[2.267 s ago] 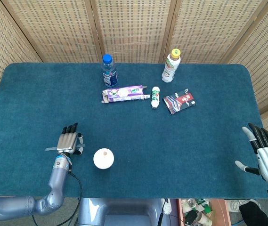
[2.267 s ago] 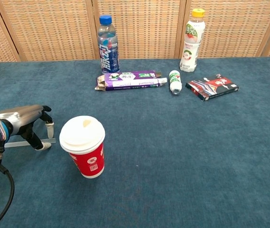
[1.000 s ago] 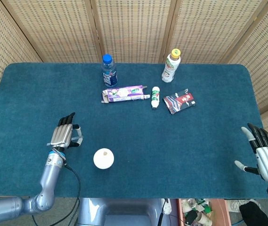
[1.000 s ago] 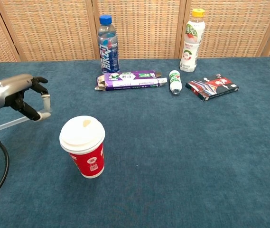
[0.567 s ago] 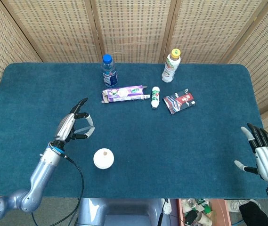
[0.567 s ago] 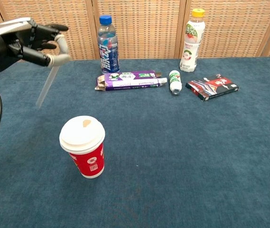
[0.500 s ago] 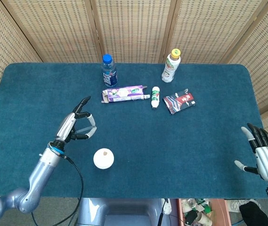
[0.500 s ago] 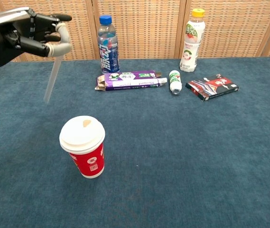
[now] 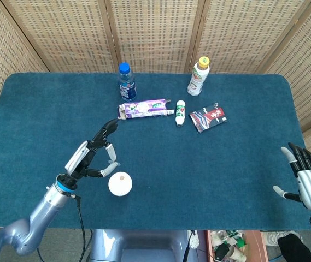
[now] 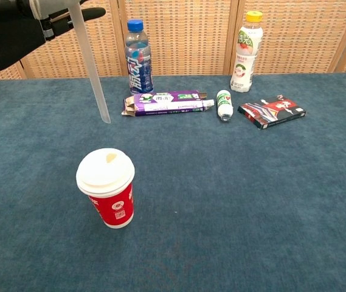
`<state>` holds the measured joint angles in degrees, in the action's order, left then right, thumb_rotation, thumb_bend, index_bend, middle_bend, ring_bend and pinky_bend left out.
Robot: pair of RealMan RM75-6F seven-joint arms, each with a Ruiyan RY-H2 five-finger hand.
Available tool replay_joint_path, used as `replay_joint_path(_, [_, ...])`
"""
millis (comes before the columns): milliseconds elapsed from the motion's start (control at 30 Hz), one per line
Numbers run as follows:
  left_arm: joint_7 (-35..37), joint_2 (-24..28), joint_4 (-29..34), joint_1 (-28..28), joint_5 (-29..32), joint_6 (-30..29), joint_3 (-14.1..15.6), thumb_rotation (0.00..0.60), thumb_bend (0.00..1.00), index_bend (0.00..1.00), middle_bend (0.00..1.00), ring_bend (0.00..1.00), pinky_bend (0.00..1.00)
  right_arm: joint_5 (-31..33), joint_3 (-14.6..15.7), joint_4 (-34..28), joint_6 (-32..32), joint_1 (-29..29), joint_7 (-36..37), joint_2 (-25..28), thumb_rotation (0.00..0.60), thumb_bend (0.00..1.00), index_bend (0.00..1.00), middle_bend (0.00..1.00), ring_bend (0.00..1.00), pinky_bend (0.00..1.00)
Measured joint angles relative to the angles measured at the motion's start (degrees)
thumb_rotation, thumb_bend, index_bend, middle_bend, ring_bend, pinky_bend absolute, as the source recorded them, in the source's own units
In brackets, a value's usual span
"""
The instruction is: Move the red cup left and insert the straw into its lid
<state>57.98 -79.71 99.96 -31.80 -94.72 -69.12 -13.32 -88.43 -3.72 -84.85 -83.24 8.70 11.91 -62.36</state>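
The red cup (image 10: 113, 204) with its white lid (image 9: 120, 184) stands near the table's front edge, left of centre. My left hand (image 9: 93, 153) hovers high above the table just left of the cup, pinching a clear straw (image 10: 89, 64) that hangs nearly upright, its lower tip above and behind the lid. In the chest view only the edge of the left hand (image 10: 36, 15) shows at the top left. My right hand (image 9: 310, 184) is open, off the table's front right corner.
At the back stand a blue-capped bottle (image 10: 137, 56) and a yellow-capped bottle (image 10: 245, 52). In front of them lie a purple box (image 10: 164, 102), a small white bottle (image 10: 224, 104) and a dark red packet (image 10: 272, 111). The table (image 10: 252, 201) has a blue cloth.
My left hand picked the straw up from the table left of the cup, rose high and moved right toward the cup; the straw swung from flat to nearly upright. The right hand stayed still.
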Motion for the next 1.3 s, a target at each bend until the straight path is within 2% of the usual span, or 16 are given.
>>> replay_joint_path(400, [9.41, 4.09, 1.43, -1.91, 1.17, 2.64, 3.87, 0.600, 0.48, 0.63, 0.00, 0.00, 0.00, 0.15, -0.13, -0.08, -0.09, -0.10, 0.07, 0.15, 0.600, 0.00, 0.00, 0.00, 0.00, 0.00])
replay_joint_path(600, [11.51, 6.41, 1.33, -3.33, 1.52, 4.94, 5.70, 0.600, 0.48, 0.63, 0.00, 0.00, 0.00, 0.32, -0.22, -0.22, -0.04, -0.12, -0.03, 0.22, 0.600, 0.00, 0.00, 0.00, 0.00, 0.00])
replay_joint_path(1300, [11.05, 4.10, -0.73, -5.77, 3.50, 5.34, 6.13, 0.600, 0.48, 0.63, 0.00, 0.00, 0.00, 0.34, -0.26, 0.04, 0.19, -0.07, 0.09, 0.14, 0.600, 0.00, 0.00, 0.00, 0.00, 0.00])
